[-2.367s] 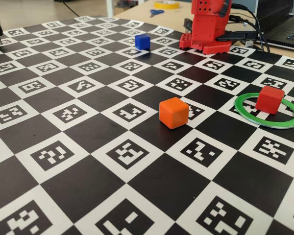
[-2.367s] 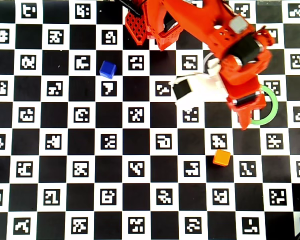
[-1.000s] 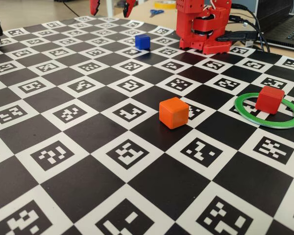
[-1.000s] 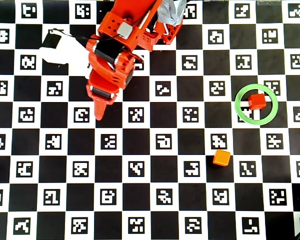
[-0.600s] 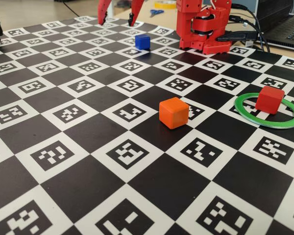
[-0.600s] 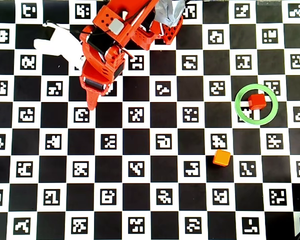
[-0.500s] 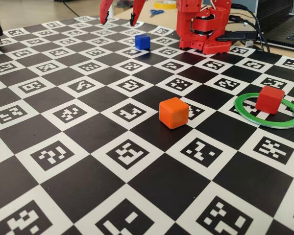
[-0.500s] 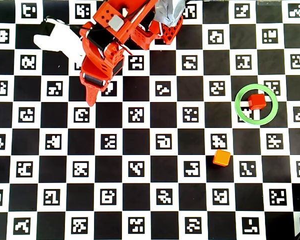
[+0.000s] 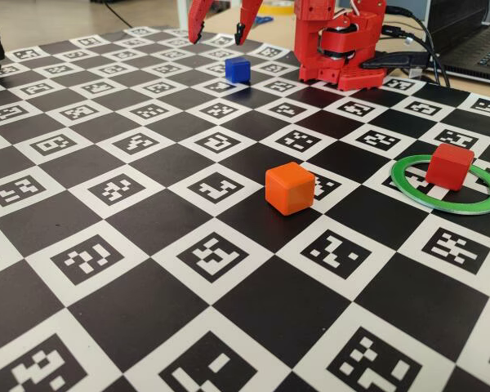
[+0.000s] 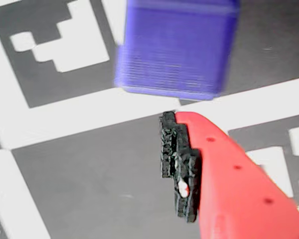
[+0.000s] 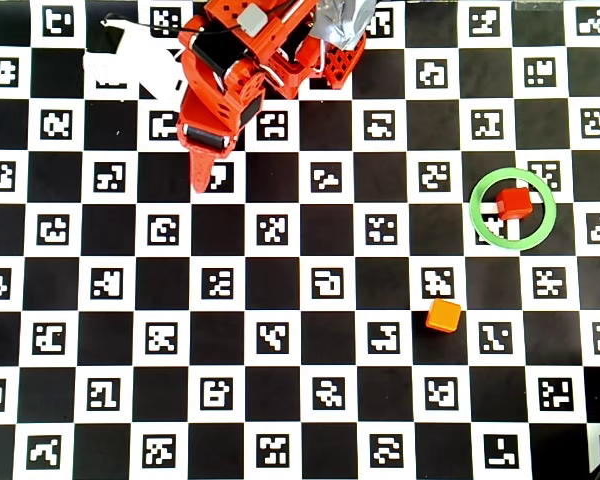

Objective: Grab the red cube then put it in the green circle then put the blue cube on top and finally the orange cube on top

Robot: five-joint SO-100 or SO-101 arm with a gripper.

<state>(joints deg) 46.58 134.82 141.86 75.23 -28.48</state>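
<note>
The orange cube sits nearest the camera in the fixed view, alone on the counter. The counter is covered in big black and white squares. Each white square has a small blocky black code mark in it. These marks are patterns, not letters, and no words or brand names can be read on anything.

To the right of the orange cube in that view lies the green circle, a thin flat ring. The red cube sits inside it, near the middle of the ring. From overhead the red cube is near the middle of the green circle, and the orange cube is below and left of the ring, well apart from it.

The blue cube stands far back on the counter, near the red robot arm. The gripper hangs just above and behind it with its two fingers spread wide and nothing between them. In the wrist view the blue cube looks blurry, and one red finger with a black pad shows just below it, not touching.

From overhead the arm covers the blue cube.
</note>
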